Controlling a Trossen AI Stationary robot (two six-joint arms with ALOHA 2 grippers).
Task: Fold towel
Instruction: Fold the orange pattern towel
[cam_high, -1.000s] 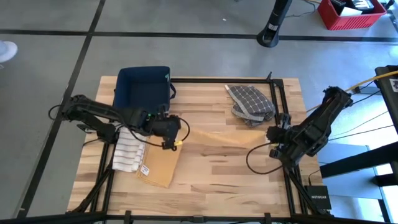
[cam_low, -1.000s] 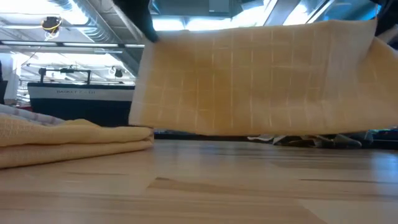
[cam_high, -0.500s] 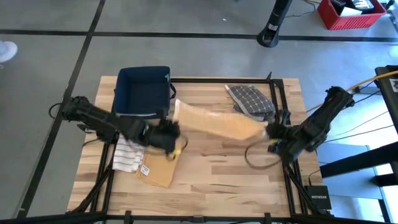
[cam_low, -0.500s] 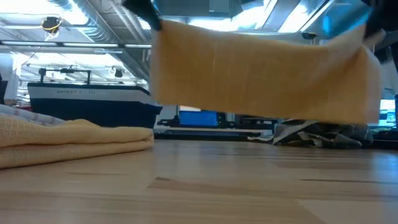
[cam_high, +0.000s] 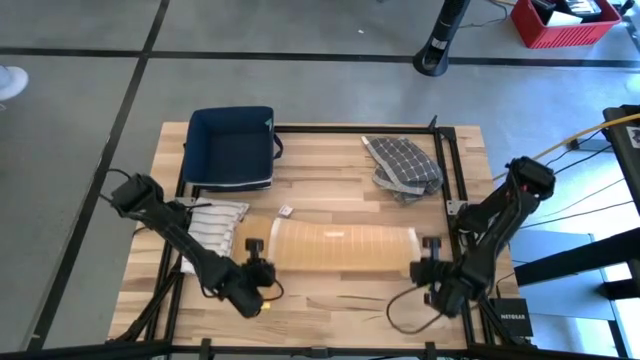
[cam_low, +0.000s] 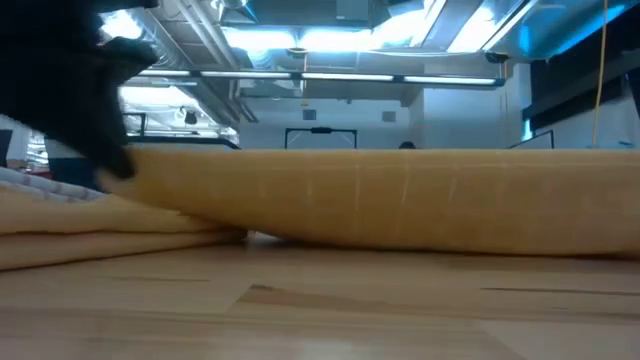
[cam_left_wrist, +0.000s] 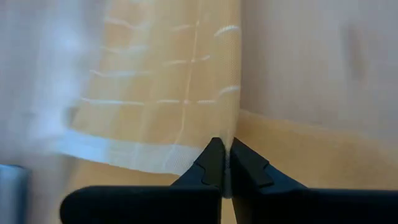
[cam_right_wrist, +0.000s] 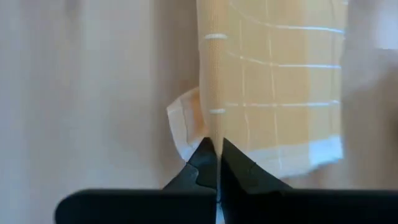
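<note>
Together, the left gripper (cam_left_wrist: 224, 163) and right gripper (cam_right_wrist: 217, 163) each pinch tightly one end of the yellow towel (cam_high: 343, 246), stretched between them low across the wooden table (cam_high: 340, 295).

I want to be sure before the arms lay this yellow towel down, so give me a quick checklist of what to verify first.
1. Left gripper shut on yellow towel edge: ok.
2. Right gripper shut on the opposite edge: ok.
3. Towel spread evenly between both grippers, no twist: ok in the high view.
4. Lower fold resting flat on the table: cannot tell, the low view shows only its front face.
5. Striped towel clear of the yellow one: ok, there is a gap between them at the left end.
6. Checked cloth and blue bin out of the way: ok.
</note>
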